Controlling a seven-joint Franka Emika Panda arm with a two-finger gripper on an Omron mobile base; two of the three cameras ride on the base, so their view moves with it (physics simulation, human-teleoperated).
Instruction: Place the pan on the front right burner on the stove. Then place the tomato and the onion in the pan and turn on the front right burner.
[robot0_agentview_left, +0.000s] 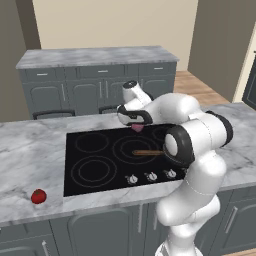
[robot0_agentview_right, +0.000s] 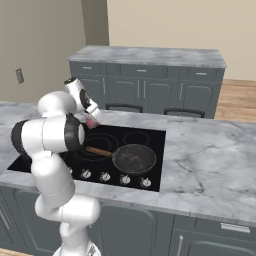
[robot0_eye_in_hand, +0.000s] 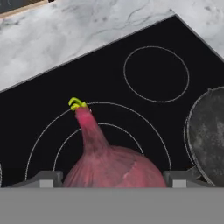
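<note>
The onion (robot0_eye_in_hand: 109, 164) sits between the two fingertips (robot0_eye_in_hand: 43, 178) of the gripper (robot0_agentview_left: 136, 126), bulb down by the pads, pointed stem w/ a small yellow-green tip running up and a bit left in the hand view, so its long axis lies roughly along the fingers. Jaws stand wide, one pad each side of the bulb, clamped on the onion; it hangs above the black glass of the stove (robot0_agentview_left: 82, 156), over the big multi-ring circle in the middle. In the left base view a pink bit of it peeks under the hand, and the right base view shows the same. The pan (robot0_agentview_right: 134, 158) rests on the front right burner (robot0_agentview_right: 153, 165), covering most of its rings; its brown handle points left across the glass toward the centre circle, long axis approx parallel to the stove's front edge. In the hand view the pan's grey rim shows at the right edge, near the onion but apart from it. The tomato (robot0_agentview_left: 38, 196) lies on the marble counter (robot0_agentview_left: 30, 150) left of the stove, near the counter's front edge, well apart from pan and arm. Knob row (robot0_agentview_right: 105, 176) runs along the stove's front, just in front of the pan. Right of the stove the counter is open marble. Behind: a second grey-cabinet counter (robot0_agentview_left: 95, 57), beige walls, wood floor at right.
</note>
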